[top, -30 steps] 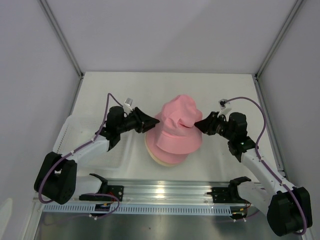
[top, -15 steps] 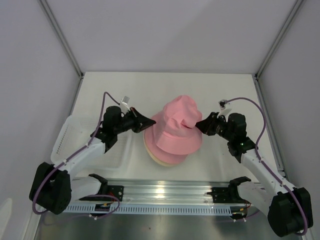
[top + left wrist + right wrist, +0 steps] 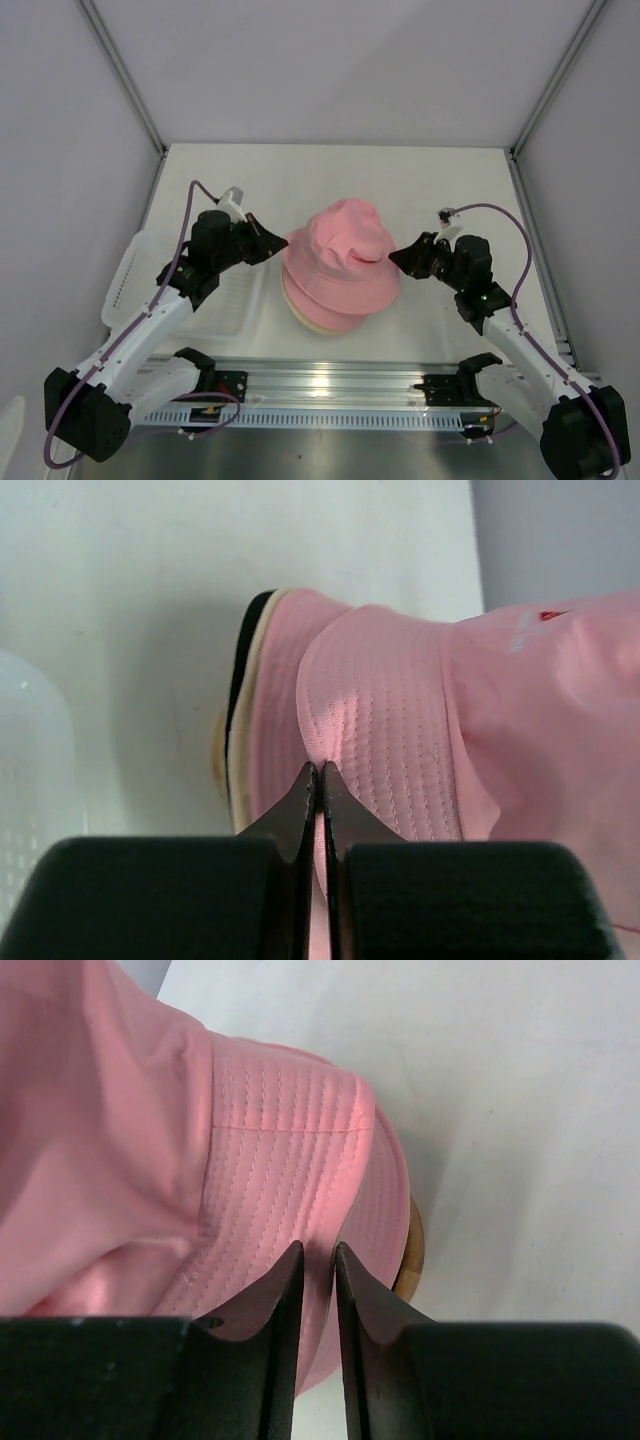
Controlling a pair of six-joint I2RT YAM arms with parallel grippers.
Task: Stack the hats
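The top pink hat (image 3: 340, 250) sits crown-up on a stack in the middle of the table. Under it show a second pink brim (image 3: 275, 710), a black edge (image 3: 245, 670) and a beige edge (image 3: 315, 322). My left gripper (image 3: 283, 243) is at the hat's left side, shut on its stitched brim (image 3: 380, 710), with pink fabric pinched between the jaws. On the opposite side my right gripper (image 3: 393, 260) is around the right brim (image 3: 280, 1150), not yet shut, its fingers (image 3: 285, 1280) nearly together on the fabric.
A white plastic basket (image 3: 130, 280) lies at the left, under my left arm. A wooden stand rim (image 3: 410, 1260) peeks out beneath the stack. The metal rail (image 3: 330, 385) runs along the near edge. White walls enclose the table.
My left gripper closed on the pink hat's left brim and drew back to the left. The hat's crown went from tilted and creased to round and lower. The right gripper barely moved.
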